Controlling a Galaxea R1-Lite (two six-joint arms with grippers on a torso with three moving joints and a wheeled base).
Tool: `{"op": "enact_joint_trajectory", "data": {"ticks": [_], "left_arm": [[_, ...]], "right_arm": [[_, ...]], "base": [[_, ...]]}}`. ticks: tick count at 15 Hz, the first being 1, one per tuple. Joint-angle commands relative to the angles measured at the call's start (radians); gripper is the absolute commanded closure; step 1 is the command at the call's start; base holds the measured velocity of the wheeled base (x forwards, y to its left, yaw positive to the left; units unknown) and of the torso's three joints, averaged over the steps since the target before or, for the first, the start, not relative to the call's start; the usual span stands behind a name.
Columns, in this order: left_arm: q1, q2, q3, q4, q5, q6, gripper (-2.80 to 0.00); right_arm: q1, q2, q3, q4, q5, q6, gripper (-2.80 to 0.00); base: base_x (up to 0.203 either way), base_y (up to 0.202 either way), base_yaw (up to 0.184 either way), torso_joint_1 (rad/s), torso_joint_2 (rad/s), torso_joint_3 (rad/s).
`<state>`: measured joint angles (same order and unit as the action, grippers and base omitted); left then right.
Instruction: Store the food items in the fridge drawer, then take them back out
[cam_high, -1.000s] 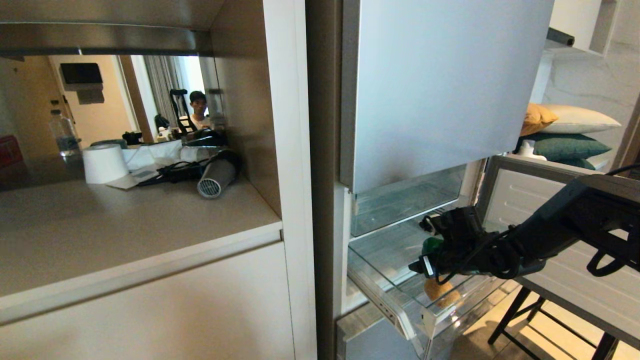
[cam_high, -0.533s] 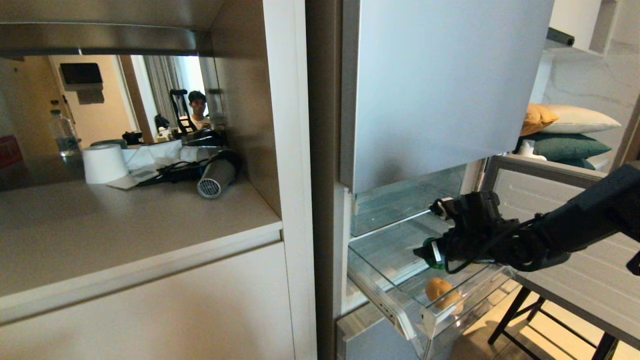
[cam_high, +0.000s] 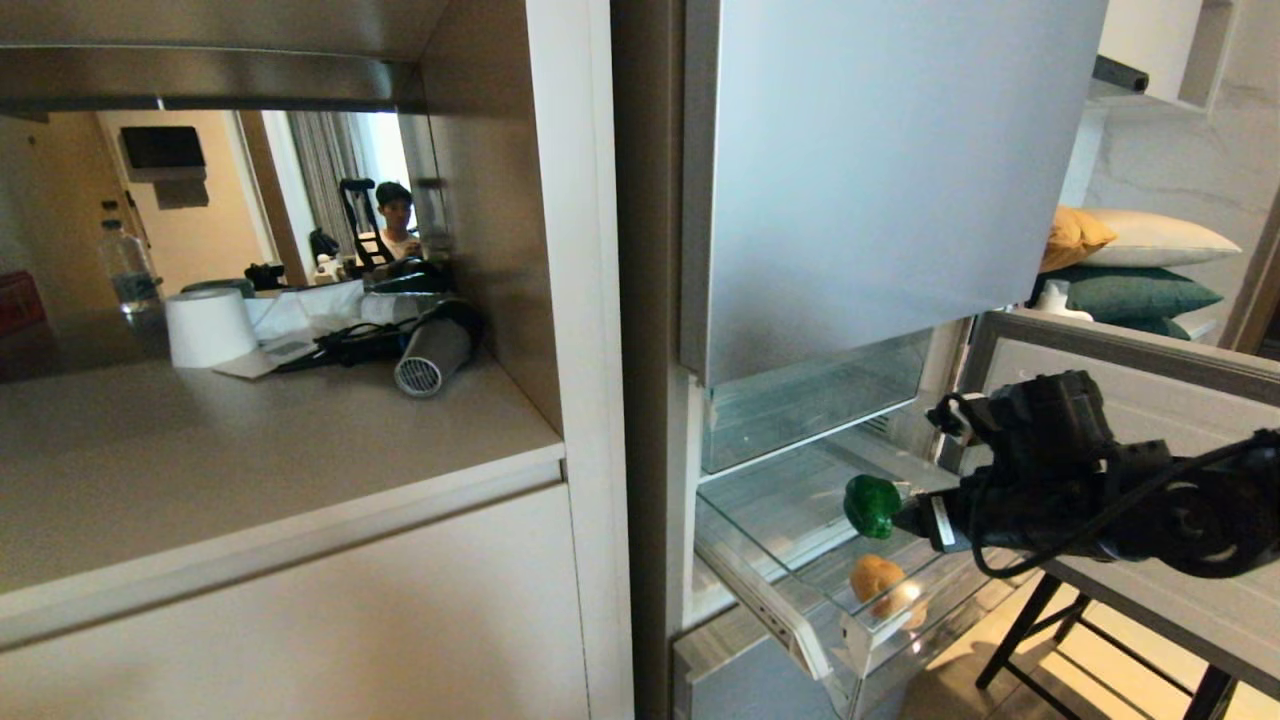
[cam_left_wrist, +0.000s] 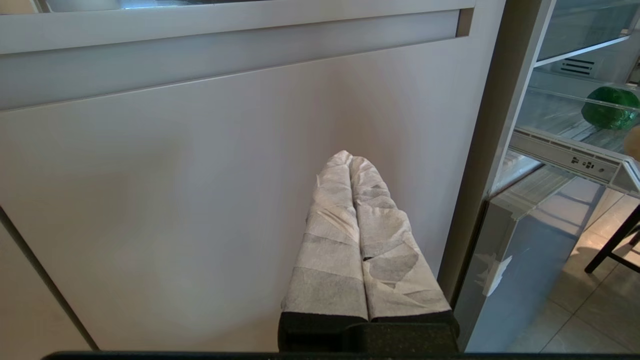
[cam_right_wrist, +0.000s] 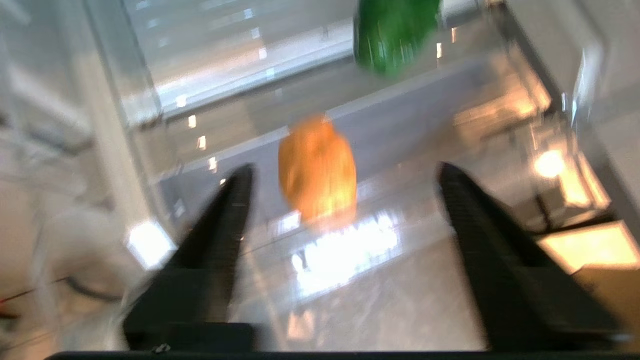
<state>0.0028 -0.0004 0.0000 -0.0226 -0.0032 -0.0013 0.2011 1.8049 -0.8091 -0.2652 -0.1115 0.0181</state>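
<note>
Two black fingers (cam_right_wrist: 230, 210) of the right gripper (cam_right_wrist: 345, 172) stand spread wide with nothing between them; the view is blurred. Beyond the gap lies the potato (cam_right_wrist: 317, 167), tan-orange, on the ribbed bottom of the fridge drawer (cam_right_wrist: 150, 95), and farther in sits the bell pepper (cam_right_wrist: 395, 30), glossy green. In the head view the right gripper (cam_high: 915, 515) hangs above the open drawer, its tip just beside the bell pepper (cam_high: 872, 505), not closed on it. The potato (cam_high: 877, 580) rests nearer the drawer's front wall, apart from the pepper. The fridge drawer (cam_high: 800, 640) is pulled out below the grey fridge door (cam_high: 880, 160).

Left gripper (cam_left_wrist: 350, 165): cloth-wrapped fingers (cam_left_wrist: 330, 240) pressed together, empty, pointed at the pale cabinet front (cam_left_wrist: 200, 200). From this side the bell pepper (cam_left_wrist: 610, 107) shows through the clear drawer (cam_left_wrist: 565, 157).

On the counter (cam_high: 250, 450) to the left: a white paper roll (cam_high: 208, 327), a hair dryer (cam_high: 432, 355) and a water bottle (cam_high: 127, 265). A person (cam_high: 397, 215) shows in the mirror behind.
</note>
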Motion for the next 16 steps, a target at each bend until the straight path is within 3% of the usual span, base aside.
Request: {"op": "enact_joint_trajectory", "data": {"ticks": [1, 7, 16], "left_arm": [[0.0, 0.0, 0.011, 0.0, 0.0, 0.0, 0.0], [0.0, 0.0, 0.011, 0.0, 0.0, 0.0, 0.0], [0.0, 0.0, 0.011, 0.0, 0.0, 0.0, 0.0]], "right_arm": [[-0.001, -0.133, 0.081, 0.0, 0.0, 0.02, 0.0], [-0.027, -0.393, 0.432, 0.001, 0.004, 0.094, 0.0], [-0.173, 0.098, 0.394, -0.284, 0.066, 0.12, 0.0]], "base": [[0.0, 0.0, 0.0, 0.0, 0.0, 0.0], [0.0, 0.0, 0.0, 0.0, 0.0, 0.0], [0.0, 0.0, 0.0, 0.0, 0.0, 0.0]]}}
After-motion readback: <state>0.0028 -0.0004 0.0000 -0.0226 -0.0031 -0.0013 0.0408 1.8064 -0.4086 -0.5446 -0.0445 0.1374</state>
